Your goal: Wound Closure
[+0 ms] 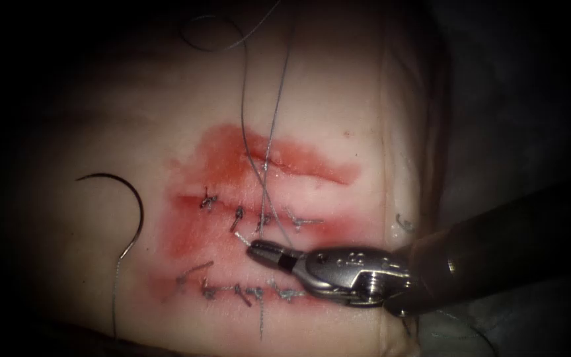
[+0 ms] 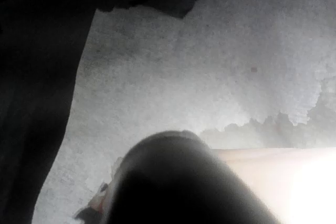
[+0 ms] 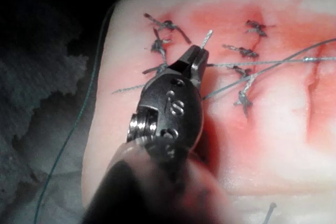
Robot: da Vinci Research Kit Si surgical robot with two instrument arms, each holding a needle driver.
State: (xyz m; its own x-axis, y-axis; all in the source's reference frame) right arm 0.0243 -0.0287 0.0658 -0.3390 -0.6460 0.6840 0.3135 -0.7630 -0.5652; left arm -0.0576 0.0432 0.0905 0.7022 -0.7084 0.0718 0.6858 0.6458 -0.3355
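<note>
The curved needle (image 1: 131, 201) lies free on the tissue (image 1: 338, 99), left of the stitched cuts, not in the tissue and held by no tool. Its thread (image 1: 115, 291) trails down from its lower end. My right tool (image 1: 256, 248) comes in from the right between the two stitch rows, its jaws shut on a short thread tail (image 1: 240, 237) by the upper row of stitches (image 1: 259, 217). In the right wrist view the same jaws (image 3: 196, 56) pinch that thread tail (image 3: 207, 38), which sticks out past the tips. The left wrist view shows a blurred shaft (image 2: 178, 182).
A lower row of stitches (image 1: 246, 289) lies just below the right tool. Red fluid (image 1: 232, 165) stains the tissue around both rows. Two long threads (image 1: 279, 99) run from the top down to the upper row. Dark drape (image 1: 517, 99) borders the tissue's right edge.
</note>
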